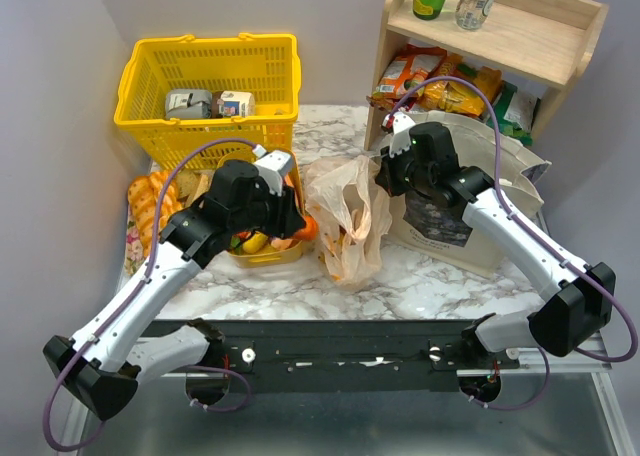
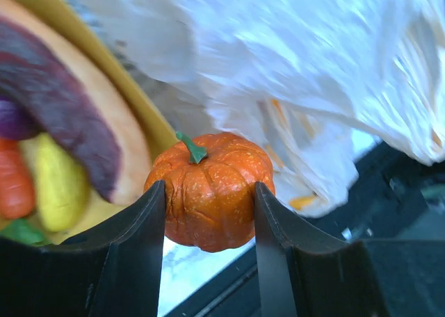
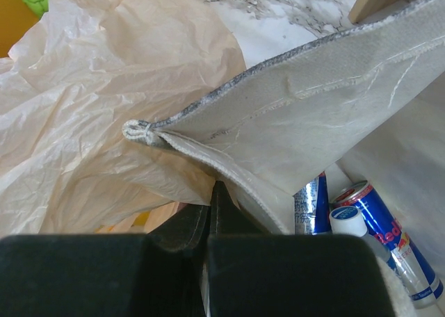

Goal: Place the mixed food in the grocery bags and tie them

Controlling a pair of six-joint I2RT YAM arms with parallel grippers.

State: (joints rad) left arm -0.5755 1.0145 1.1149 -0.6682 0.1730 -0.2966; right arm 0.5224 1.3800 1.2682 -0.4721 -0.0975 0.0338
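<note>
Seen from above, the bag (image 1: 348, 216) sags on the counter (image 1: 420, 286) beside the tote (image 1: 432, 226); left wrist: my left fingers (image 2: 132, 251) grip a pumpkin (image 2: 208, 188) off the tray (image 2: 149, 119), next lifting it over the bag's mouth; right wrist: my right fingers (image 3: 182, 228) are closed by the bag's edge.

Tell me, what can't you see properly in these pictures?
- Top view: the left arm covers most of the yellow tray, so its food can't be counted.
- Left wrist view: the plastic bag behind the pumpkin is blurred, so its prints are unreadable.
- Right wrist view: the tote hangs over the closed fingers, so what they pinch is unclear. It also covers part of the cans.
</note>
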